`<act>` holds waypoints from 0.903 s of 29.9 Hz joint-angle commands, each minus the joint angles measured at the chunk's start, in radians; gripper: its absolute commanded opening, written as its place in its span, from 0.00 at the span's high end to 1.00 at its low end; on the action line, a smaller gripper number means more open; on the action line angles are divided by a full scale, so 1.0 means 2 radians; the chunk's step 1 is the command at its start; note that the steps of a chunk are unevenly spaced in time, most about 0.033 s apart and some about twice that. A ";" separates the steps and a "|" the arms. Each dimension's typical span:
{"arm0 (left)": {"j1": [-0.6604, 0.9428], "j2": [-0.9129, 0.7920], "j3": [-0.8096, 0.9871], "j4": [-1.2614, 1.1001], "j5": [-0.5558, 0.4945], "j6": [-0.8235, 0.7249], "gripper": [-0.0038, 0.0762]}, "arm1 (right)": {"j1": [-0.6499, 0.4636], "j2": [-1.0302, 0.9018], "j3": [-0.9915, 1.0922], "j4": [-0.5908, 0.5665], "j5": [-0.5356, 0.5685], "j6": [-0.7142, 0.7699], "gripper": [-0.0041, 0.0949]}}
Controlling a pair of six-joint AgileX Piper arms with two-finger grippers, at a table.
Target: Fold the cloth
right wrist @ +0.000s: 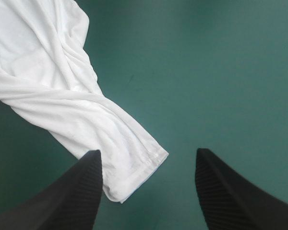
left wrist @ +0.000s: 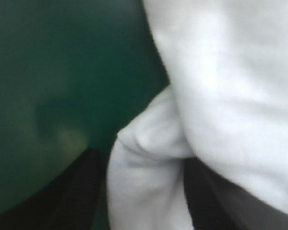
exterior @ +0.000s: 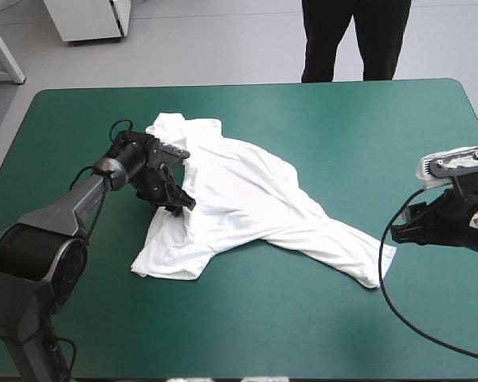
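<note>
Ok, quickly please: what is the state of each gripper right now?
Left gripper: closing on the T-shirt, with a fold between its fingers, not yet pinched.
Right gripper: open, holding nothing; the T-shirt's end lies just ahead of it.

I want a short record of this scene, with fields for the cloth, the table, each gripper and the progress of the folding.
cloth: white T-shirt, crumpled and only partly spread
table: teal-green cover, the T-shirt lies near its middle
left gripper: at the T-shirt's left edge, closing on a fold of it, not yet pinched
right gripper: open, the T-shirt's long right end lies on the table below it, not gripped
progress: no neat fold made yet
</note>
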 commanded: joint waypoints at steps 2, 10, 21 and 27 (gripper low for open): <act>-0.004 0.011 0.002 -0.027 -0.004 0.007 0.84 | 0.002 0.017 0.009 -0.001 -0.011 -0.016 0.40; -0.004 0.012 0.002 -0.037 0.000 0.008 0.96 | 0.002 0.088 0.032 0.007 -0.007 -0.011 0.40; -0.004 0.011 0.002 -0.064 0.005 0.023 0.96 | 0.002 0.227 0.032 0.014 -0.008 -0.001 0.34; -0.004 0.011 0.002 -0.066 0.004 0.026 0.96 | 0.002 0.274 0.032 -0.011 -0.020 0.010 0.34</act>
